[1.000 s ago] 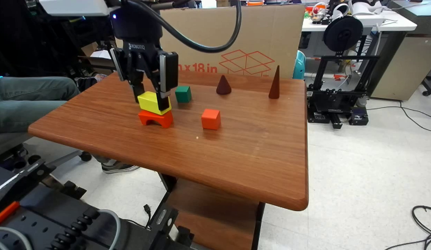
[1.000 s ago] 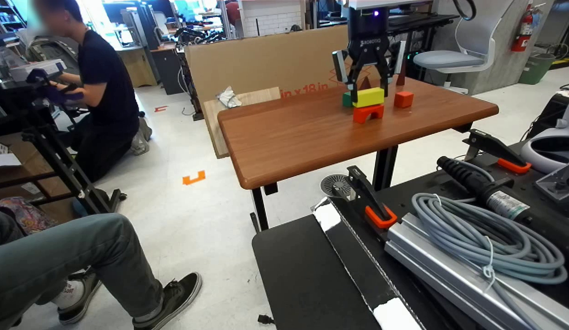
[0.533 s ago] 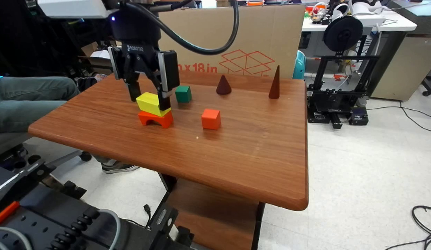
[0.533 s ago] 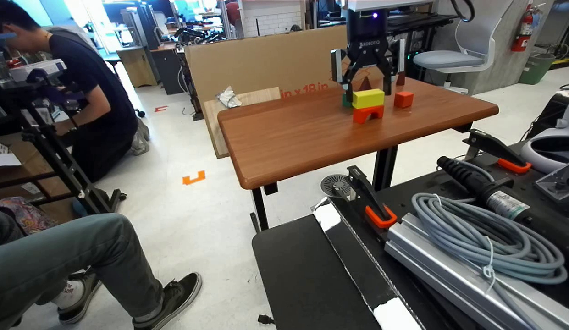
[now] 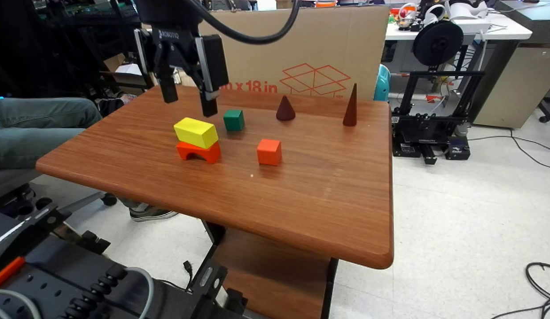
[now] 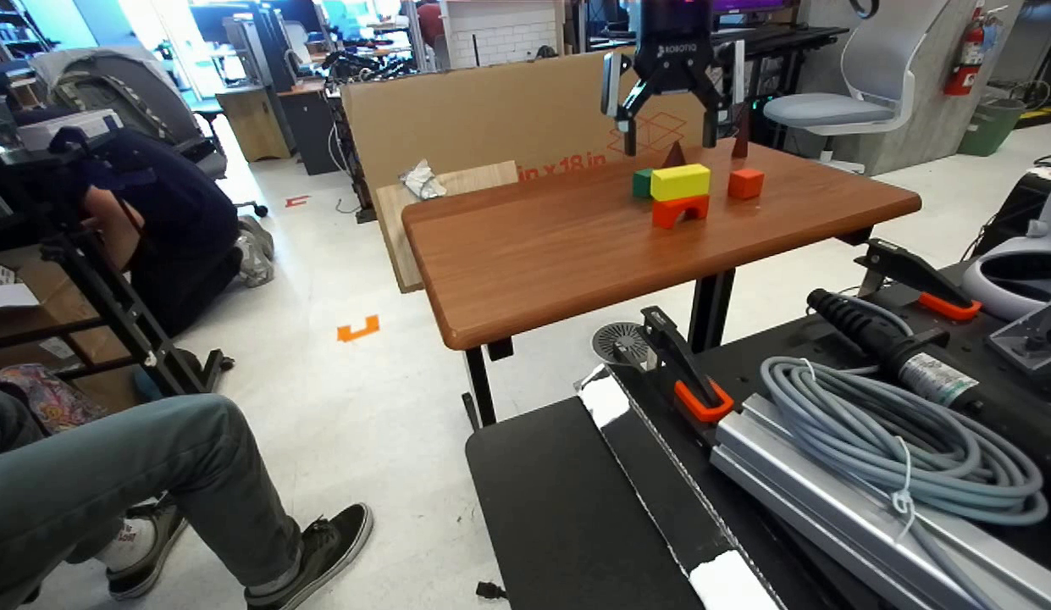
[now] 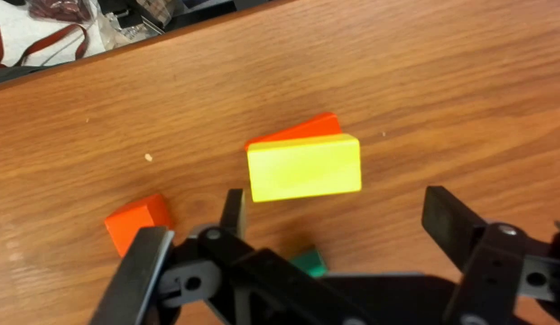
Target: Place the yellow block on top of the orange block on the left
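- Upper left of the frame in an exterior view, my tool (image 5: 189, 101) hangs above the blocks, fingers (image 7: 449, 221) wide apart with nothing between them. My worry is a dip or sideways drift on leaving: a fingertip could clip what sits below.
- Left of centre, the yellow block (image 5: 196, 133) lies flat on the orange block (image 5: 197, 151), apart from the tool in both exterior views. I judge the placing done, so the main danger is undoing it.
- In the middle of the wrist view, the yellow block sits turned a little against the orange block: a wedge of orange shows along its upper edge, widening rightward. With that uneven seat, a knock could twist it further or tip it off.
- Nothing I can see fixes the orange block to the counter (image 5: 319, 190), so a jolt could slide the pair.
- Just right of them, the green cube (image 5: 233, 120) stands near; swinging right while low could shove it.
- Centre of the frame, the orange cube (image 5: 269, 152) is a tempting wrong target; misreading the instruction would spoil a good placement.
- Further right and higher, the squat cone (image 5: 285, 109) and slim cone (image 5: 350, 108) could topple if I cross before gaining height.
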